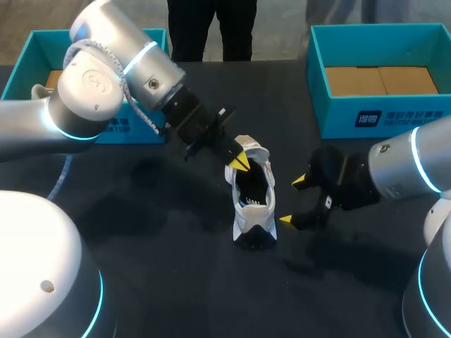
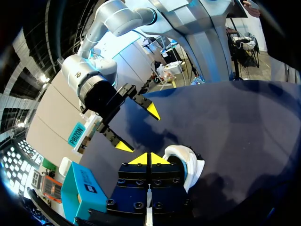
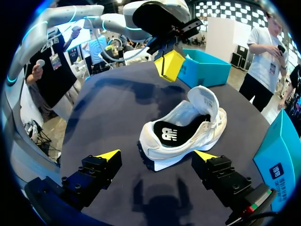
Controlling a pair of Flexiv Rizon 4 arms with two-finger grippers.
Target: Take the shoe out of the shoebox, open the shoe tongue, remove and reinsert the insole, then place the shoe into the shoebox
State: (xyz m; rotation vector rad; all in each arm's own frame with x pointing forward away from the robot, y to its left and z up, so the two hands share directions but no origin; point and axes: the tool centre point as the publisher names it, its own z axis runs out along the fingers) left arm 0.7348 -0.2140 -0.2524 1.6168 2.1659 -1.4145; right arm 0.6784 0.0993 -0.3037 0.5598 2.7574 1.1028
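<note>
A white shoe with a black insole stands on the dark table, its tongue lifted up at the far end. My left gripper hovers just over that tongue, tips pressed together with nothing visible between them. The left wrist view shows those tips shut, with the white shoe just beside them. My right gripper stands wide open to the right of the shoe. In the right wrist view the shoe lies just ahead of its spread fingers, and the left gripper hangs above the tongue.
A teal shoebox with a cardboard floor stands at the back right. Another teal box sits at the back left, partly behind my left arm. Dark tabletop stretches in front of the shoe.
</note>
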